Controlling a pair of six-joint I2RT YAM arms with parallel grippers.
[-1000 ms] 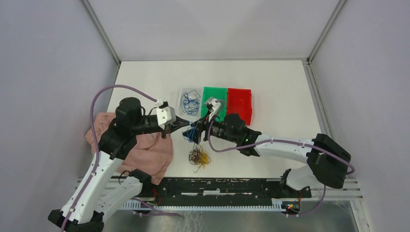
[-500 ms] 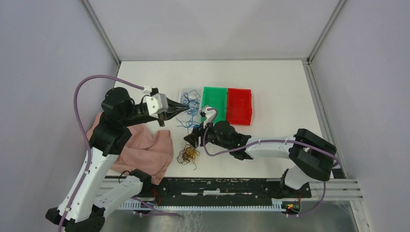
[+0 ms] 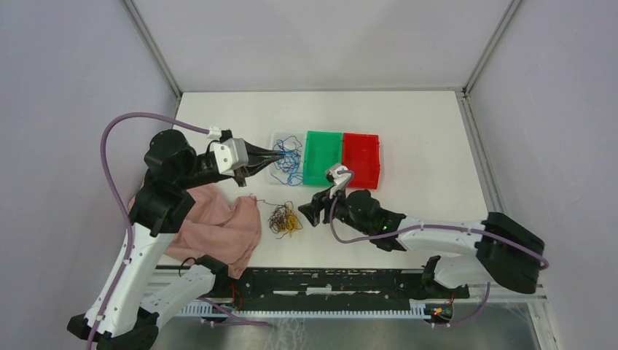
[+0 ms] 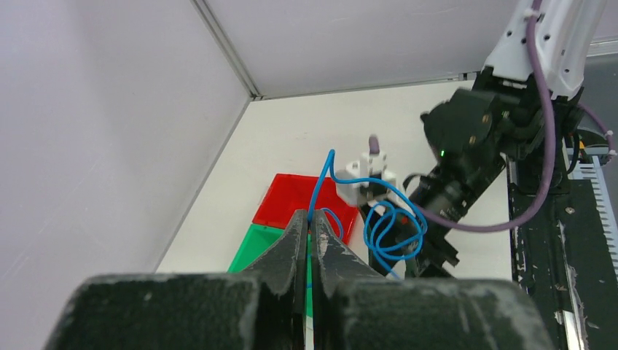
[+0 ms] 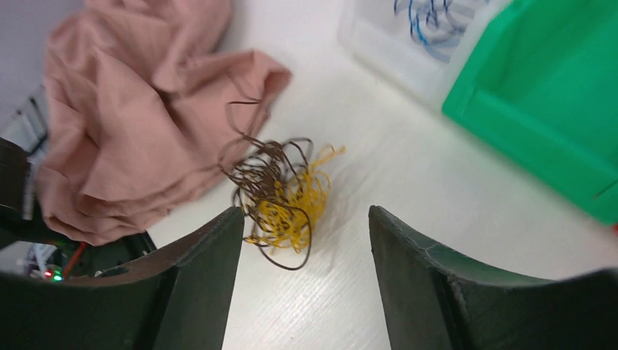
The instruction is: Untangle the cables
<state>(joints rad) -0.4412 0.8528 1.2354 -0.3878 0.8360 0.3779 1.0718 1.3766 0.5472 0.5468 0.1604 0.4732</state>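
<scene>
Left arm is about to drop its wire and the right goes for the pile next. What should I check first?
1. Left gripper shut on the blue cable: ok.
2. Left fingertips over the clear bin in the top view: ok. Height above it: well above the bin.
3. Right gripper open, with nothing between its fingers: ok.
4. Brown and yellow tangle lying on the table, centred ahead of the right gripper: ok.
5. No blue wire left in that tangle: ok.
6. One brown strand reaches onto the pink cloth. Whether it is free to lift: cannot tell.
</scene>
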